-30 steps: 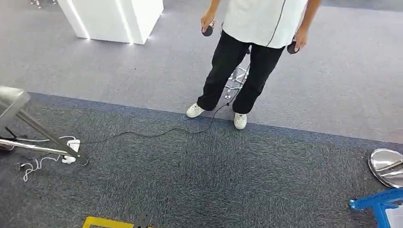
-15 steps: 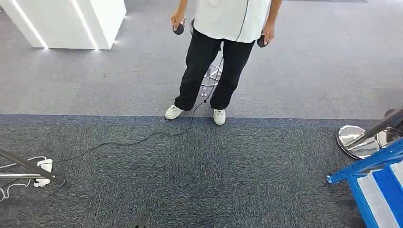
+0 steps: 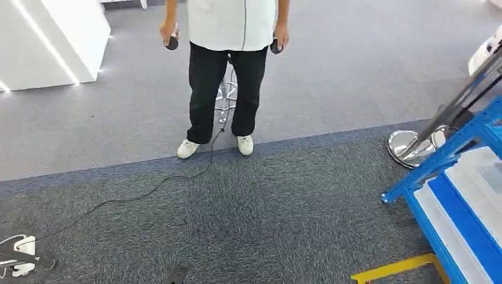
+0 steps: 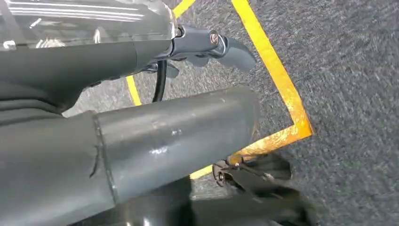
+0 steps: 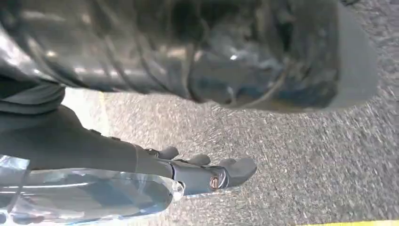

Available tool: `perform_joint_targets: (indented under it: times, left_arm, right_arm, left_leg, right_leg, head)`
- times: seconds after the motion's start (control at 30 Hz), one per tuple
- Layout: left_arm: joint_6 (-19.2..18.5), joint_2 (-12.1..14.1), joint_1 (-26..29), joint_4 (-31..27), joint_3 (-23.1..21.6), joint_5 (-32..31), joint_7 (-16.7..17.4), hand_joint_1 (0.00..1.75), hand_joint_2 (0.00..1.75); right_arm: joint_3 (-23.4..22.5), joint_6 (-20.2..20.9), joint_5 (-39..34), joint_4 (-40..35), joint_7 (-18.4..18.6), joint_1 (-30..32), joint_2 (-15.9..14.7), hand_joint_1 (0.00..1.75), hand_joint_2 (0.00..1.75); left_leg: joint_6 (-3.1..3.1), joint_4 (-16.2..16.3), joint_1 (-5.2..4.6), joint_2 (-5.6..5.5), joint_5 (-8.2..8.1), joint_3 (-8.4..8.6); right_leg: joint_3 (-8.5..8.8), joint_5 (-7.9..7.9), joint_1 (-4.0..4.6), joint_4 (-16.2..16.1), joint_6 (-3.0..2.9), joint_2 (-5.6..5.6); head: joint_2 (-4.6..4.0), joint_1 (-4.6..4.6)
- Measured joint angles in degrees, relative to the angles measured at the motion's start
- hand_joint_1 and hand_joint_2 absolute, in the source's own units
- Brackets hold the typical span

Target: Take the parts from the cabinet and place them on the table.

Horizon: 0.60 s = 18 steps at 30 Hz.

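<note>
A blue cabinet (image 3: 438, 163) stands at the right edge of the head view, with white trays (image 3: 476, 180) on its shelf. I cannot make out single parts in them. My left hand (image 4: 209, 44) hangs over grey carpet beside a yellow tape line (image 4: 277, 80), fingers loosely stretched and holding nothing. My right hand (image 5: 207, 174) also hangs above the carpet, with nothing in its fingers. Both hands are far from the cabinet.
A person (image 3: 228, 77) in a white shirt and black trousers stands ahead, a dark controller in each hand. A black cable (image 3: 148, 192) runs across the carpet. A chrome stand base (image 3: 408, 148) lies beside the cabinet. A white block (image 3: 47, 41) is far left.
The whole picture has slid left as my view turns right. The blue cabinet has come further in from the right edge. My hands still hang with nothing in them.
</note>
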Motion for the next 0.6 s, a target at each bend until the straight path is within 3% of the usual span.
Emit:
perform_joint_targets:
  times: [0.03, 0.1, 0.13, 0.17, 0.27, 0.3, 0.33, 0.37, 0.4, 0.43, 0.47, 0.5, 0.53, 0.57, 0.6]
  left_arm:
    - [0.02, 0.05, 0.03, 0.00, 0.02, 0.00, 0.00, 0.00, 0.00]
    - [-0.39, 0.05, -0.06, 0.00, 0.04, 0.00, 0.00, 0.00, 0.00]
    - [-0.50, 0.05, -0.02, 0.00, 0.04, 0.02, 0.00, 0.00, 0.00]
    - [-0.50, 0.04, 0.08, 0.02, 0.09, 0.07, 0.00, 0.00, 0.00]
    - [-0.48, 0.05, -0.11, 0.02, 0.15, 0.09, 0.09, 0.00, 0.00]
    - [-0.46, 0.02, -0.11, 0.02, 0.20, 0.09, 0.11, 0.00, 0.00]
    - [-0.46, -0.02, -0.18, 0.02, 0.22, 0.09, 0.09, 0.00, 0.00]
    - [-0.44, -0.02, -0.19, 0.02, 0.24, 0.09, 0.09, 0.00, 0.00]
    - [-0.44, -0.02, -0.10, 0.02, 0.26, 0.09, 0.09, 0.00, 0.00]
    - [-0.44, -0.02, 0.06, 0.02, 0.31, 0.09, 0.09, 0.00, 0.00]
    - [-0.44, 0.00, 0.18, 0.02, 0.37, 0.09, 0.09, 0.00, 0.00]
    - [-0.41, 0.02, 0.21, 0.02, 0.44, 0.09, 0.09, 0.00, 0.00]
    - [-0.41, 0.00, 0.20, 0.02, 0.50, 0.09, 0.09, 0.00, 0.00]
    - [-0.41, 0.00, 0.18, 0.02, 0.52, 0.09, 0.09, 0.00, 0.00]
    - [-0.41, -0.04, 0.18, 0.02, 0.55, 0.09, 0.09, 0.00, 0.00]
  right_arm:
    - [-0.02, 0.00, 0.00, 0.00, 0.09, 0.09, 0.00, 0.00, 0.00]
    - [-0.07, 0.02, 0.00, 0.00, 0.28, 0.18, 0.04, 0.00, 0.00]
    - [-0.07, 0.02, 0.00, 0.00, 0.39, 0.19, 0.09, 0.00, 0.00]
    - [-0.07, 0.02, 0.00, 0.00, 0.39, 0.01, 0.09, 0.00, 0.00]
    - [-0.07, 0.02, 0.02, 0.00, 0.50, 0.43, 0.09, 0.00, 0.00]
    - [-0.07, 0.02, 0.02, 0.02, 0.57, 0.53, 0.09, 0.00, 0.00]
    - [-0.07, 0.00, 0.02, 0.02, 0.57, 0.60, 0.13, 0.00, 0.00]
    - [-0.07, 0.00, 0.02, 0.02, 0.57, 0.53, 0.17, 0.00, 0.00]
    - [-0.09, 0.00, 0.02, 0.00, 0.57, 0.29, 0.15, 0.00, 0.00]
    - [-0.09, 0.00, 0.02, 0.00, 0.57, 0.09, 0.11, 0.00, 0.00]
    - [-0.09, 0.00, 0.02, 0.00, 0.57, 0.08, 0.13, 0.00, 0.00]
    - [-0.09, 0.00, 0.02, 0.02, 0.57, 0.15, 0.13, 0.00, 0.00]
    - [-0.09, 0.00, 0.04, 0.02, 0.57, 0.30, 0.13, 0.00, 0.00]
    - [-0.09, 0.00, 0.07, 0.02, 0.61, 0.48, 0.11, 0.00, 0.00]
    - [-0.09, 0.00, 0.09, 0.02, 0.61, 0.54, 0.07, 0.00, 0.00]
  left_leg:
    - [-0.03, -1.88, 0.09, -0.03, 2.06, 0.51]
    - [0.00, -11.02, 0.37, -0.86, 7.87, 4.33]
    - [0.06, -15.32, 0.62, -3.49, 9.18, 5.98]
    - [0.01, -16.02, 0.58, -5.29, 8.31, 6.23]
    - [0.81, -15.96, 0.16, -3.76, 8.54, 6.39]
    - [1.35, -16.79, 0.46, -3.16, 8.91, 6.62]
    - [1.87, -17.31, 0.60, -2.23, 9.27, 6.89]
    - [2.29, -17.75, 0.53, -1.67, 9.35, 7.09]
    - [2.34, -17.84, 0.40, -0.78, 9.35, 7.14]
    - [2.38, -17.80, 0.33, 0.17, 9.27, 7.13]
    - [2.43, -17.78, 0.29, 1.12, 9.12, 7.13]
    - [2.39, -17.77, 0.29, 1.87, 9.00, 7.18]
    - [2.33, -17.76, 0.29, 2.52, 8.86, 7.30]
    - [2.26, -17.76, 0.30, 3.16, 8.68, 7.50]
    - [2.05, -17.76, 0.31, 3.75, 8.46, 7.81]
  right_leg:
    - [0.07, -0.13, -0.05, 0.17, 0.13, 0.90]
    - [0.19, -0.58, -0.22, 0.89, 0.52, 2.51]
    - [-0.08, -0.93, -0.34, 1.42, 0.81, 3.20]
    - [-0.52, -1.13, -0.08, 2.03, 1.16, 3.73]
    - [-1.06, -0.72, -0.65, 1.56, 2.33, 5.40]
    - [-1.08, -0.67, -0.51, 1.51, 2.80, 6.04]
    - [-1.04, -1.15, -0.64, 2.13, 2.82, 3.83]
    - [-2.10, -2.68, -0.34, 4.24, 3.11, 0.42]
    - [-4.21, -4.88, -0.40, 8.24, 3.46, -1.02]
    - [-6.85, -7.10, -0.52, 13.27, 3.71, -1.59]
    - [-8.84, -8.27, -0.67, 17.01, 3.90, -1.78]
    - [-9.83, -8.18, -0.80, 18.71, 4.04, -1.88]
    - [-9.43, -6.86, -0.89, 17.74, 4.14, -2.03]
    - [-7.65, -4.45, -0.97, 14.14, 4.16, -2.30]
    - [-4.84, -1.72, -1.00, 8.70, 4.06, -2.89]
  head:
    - [0.00, 0.00]
    - [0.00, 0.00]
    - [0.00, 0.02]
    - [0.00, 0.02]
    - [0.00, 0.02]
    - [0.00, 0.04]
    - [0.00, 0.07]
    - [0.00, 0.31]
    - [0.00, 0.26]
    - [0.00, 0.28]
    - [0.00, 0.26]
    - [0.00, 0.26]
    - [0.00, 0.28]
    - [0.00, 0.26]
    - [0.00, 0.31]
